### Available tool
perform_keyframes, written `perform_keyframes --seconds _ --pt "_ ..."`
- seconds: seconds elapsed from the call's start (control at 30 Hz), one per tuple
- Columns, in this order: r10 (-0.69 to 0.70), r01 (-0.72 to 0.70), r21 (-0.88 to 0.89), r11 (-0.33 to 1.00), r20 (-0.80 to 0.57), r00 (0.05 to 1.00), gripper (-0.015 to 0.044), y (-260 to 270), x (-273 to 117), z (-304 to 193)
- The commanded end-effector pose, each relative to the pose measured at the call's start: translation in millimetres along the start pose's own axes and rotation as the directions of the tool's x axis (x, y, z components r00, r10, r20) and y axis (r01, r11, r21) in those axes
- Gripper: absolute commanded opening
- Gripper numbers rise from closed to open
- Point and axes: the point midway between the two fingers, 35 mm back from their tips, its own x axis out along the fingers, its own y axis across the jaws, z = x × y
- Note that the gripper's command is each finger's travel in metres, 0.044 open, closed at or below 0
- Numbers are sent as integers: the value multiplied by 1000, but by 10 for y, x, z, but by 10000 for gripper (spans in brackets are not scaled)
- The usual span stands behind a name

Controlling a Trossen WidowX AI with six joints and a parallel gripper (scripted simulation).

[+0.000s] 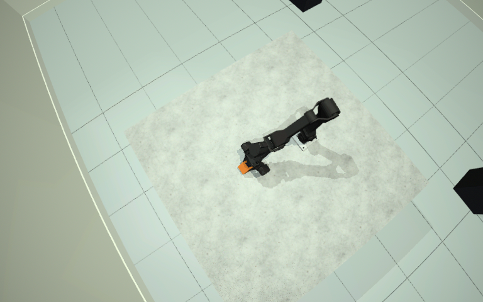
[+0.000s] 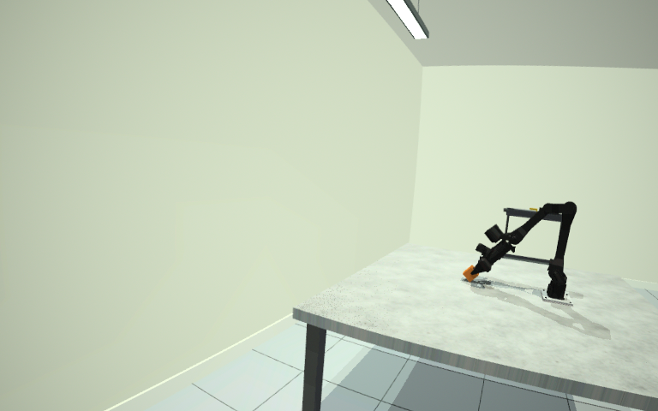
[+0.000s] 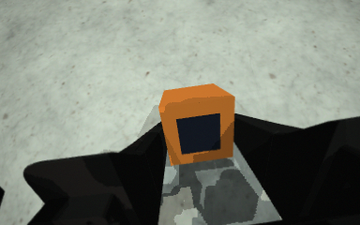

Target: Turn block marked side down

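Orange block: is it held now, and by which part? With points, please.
Yes, the pincer (image 1: 245,164) (image 2: 473,273) (image 3: 195,121) grips the orange block (image 1: 243,168) (image 2: 469,274) (image 3: 199,104) by two opposite sides, flanking its dark-marked face.
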Motion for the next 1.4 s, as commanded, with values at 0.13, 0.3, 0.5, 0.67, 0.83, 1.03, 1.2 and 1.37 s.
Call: perform_keyframes --seconds 0.13,0.3,0.5,0.67,0.83,1.03,1.2,1.37 --pt "5 -5 4 1000 114 994 0 7 57 -73" --pt "5 -6 2 1000 193 981 0 13 50 -114" --pt "6 -6 -2 1000 287 958 0 28 -3 -166" --pt "6 -6 -3 1000 318 948 0 33 -32 -173" --pt "7 -6 -4 1000 337 941 0 33 -50 -161" --pt "7 -6 -4 1000 337 941 0 33 -50 -161" --pt "7 -6 -4 1000 337 941 26 33 -50 -161" --pt "7 -6 -4 1000 337 941 158 33 -50 -161"
